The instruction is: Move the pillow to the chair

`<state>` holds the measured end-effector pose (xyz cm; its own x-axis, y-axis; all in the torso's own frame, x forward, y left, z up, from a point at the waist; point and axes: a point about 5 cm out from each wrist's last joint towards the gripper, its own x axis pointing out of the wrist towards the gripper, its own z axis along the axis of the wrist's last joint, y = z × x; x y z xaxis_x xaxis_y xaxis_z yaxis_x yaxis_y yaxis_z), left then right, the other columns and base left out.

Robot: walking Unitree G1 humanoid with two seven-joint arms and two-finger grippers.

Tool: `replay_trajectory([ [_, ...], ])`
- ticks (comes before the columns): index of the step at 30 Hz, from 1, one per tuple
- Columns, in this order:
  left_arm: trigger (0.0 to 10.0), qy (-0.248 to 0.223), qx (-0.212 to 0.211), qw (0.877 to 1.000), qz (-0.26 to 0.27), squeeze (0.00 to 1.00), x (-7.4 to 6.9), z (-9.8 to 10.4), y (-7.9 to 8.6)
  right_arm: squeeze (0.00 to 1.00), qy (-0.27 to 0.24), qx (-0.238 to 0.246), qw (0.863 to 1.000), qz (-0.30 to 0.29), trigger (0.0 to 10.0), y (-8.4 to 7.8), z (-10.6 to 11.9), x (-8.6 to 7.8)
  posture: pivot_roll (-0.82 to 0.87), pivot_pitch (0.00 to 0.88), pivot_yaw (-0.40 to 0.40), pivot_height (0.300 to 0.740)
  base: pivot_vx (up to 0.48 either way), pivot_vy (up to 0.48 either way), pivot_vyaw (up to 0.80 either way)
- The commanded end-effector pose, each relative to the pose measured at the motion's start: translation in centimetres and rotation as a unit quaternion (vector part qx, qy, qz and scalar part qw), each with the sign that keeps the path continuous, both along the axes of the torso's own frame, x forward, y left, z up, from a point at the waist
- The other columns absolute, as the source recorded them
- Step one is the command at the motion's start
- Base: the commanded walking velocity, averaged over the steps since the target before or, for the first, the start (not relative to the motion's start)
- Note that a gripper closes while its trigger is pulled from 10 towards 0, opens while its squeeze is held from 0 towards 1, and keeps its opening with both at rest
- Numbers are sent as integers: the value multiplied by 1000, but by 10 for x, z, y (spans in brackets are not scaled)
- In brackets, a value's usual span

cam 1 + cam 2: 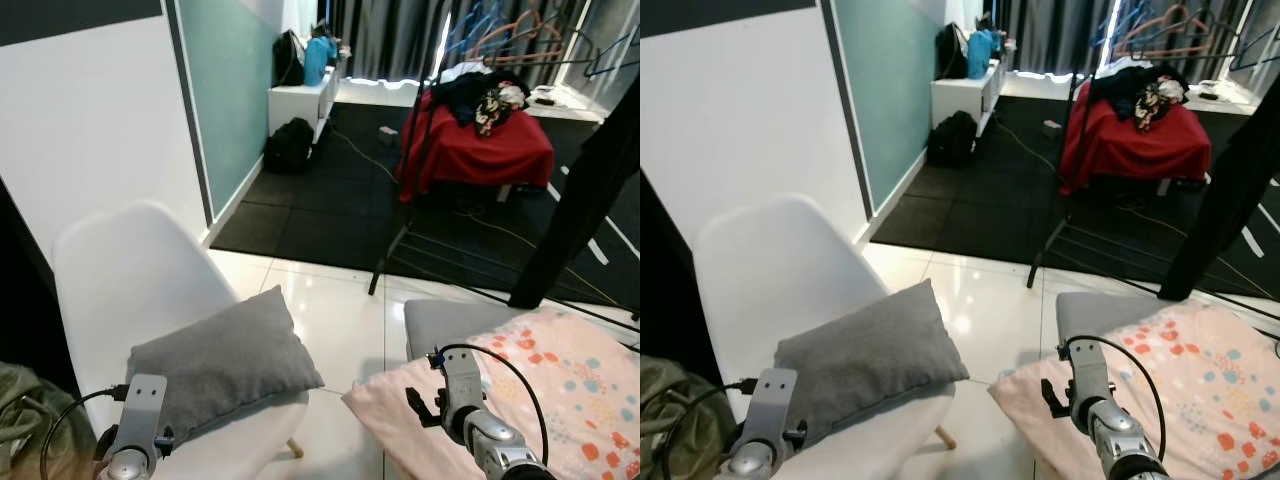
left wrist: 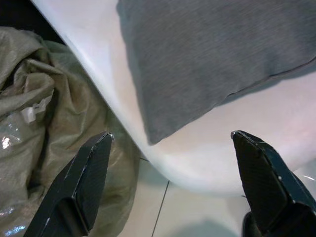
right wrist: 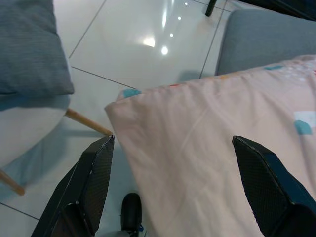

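Note:
A grey pillow (image 1: 225,362) lies on the seat of a white shell chair (image 1: 130,270) at the lower left. My left gripper (image 2: 170,148) hangs open just off the chair's front edge, close to a corner of the grey pillow (image 2: 212,54), holding nothing. Its wrist (image 1: 135,420) rises at the bottom left. My right gripper (image 3: 173,163) is open over the corner of a pink patterned pillow (image 3: 222,148), holding nothing. The right arm (image 1: 470,410) stands at the lower right.
The pink pillow (image 1: 540,390) covers a grey cushion (image 1: 440,320) at the right. An olive bag (image 2: 44,98) lies beside the chair. A black clothes rack (image 1: 420,150) stands on the dark mat beyond, with a red-covered pile (image 1: 480,140) behind it. Glossy white tiles (image 1: 340,300) lie between chair and pink pillow.

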<state>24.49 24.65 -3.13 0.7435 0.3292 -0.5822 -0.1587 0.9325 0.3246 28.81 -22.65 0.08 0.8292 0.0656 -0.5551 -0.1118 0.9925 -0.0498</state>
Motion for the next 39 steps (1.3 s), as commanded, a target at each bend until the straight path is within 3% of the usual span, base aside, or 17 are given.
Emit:
replay_trajectory([
  [1, 10000, 8, 0, 1000, -3, 0, -3, -2, 1, 0, 6, 3, 1000, -4, 10000, -1, -1, -1, -75, 80, -72, 740, 0, 0, 0],
  [34, 10000, 5, 7, 1000, -29, 0, -5, -4, -3, 0, 18, 9, 1000, -11, 10000, 0, -7, -6, -86, 78, -60, 740, 0, 0, -714],
  [39, 10000, 10, 4, 999, -38, 0, -4, -4, -5, 0, 13, 13, 1000, -17, 10000, -3, -5, -6, -91, 82, -60, 740, 0, -50, -126],
])
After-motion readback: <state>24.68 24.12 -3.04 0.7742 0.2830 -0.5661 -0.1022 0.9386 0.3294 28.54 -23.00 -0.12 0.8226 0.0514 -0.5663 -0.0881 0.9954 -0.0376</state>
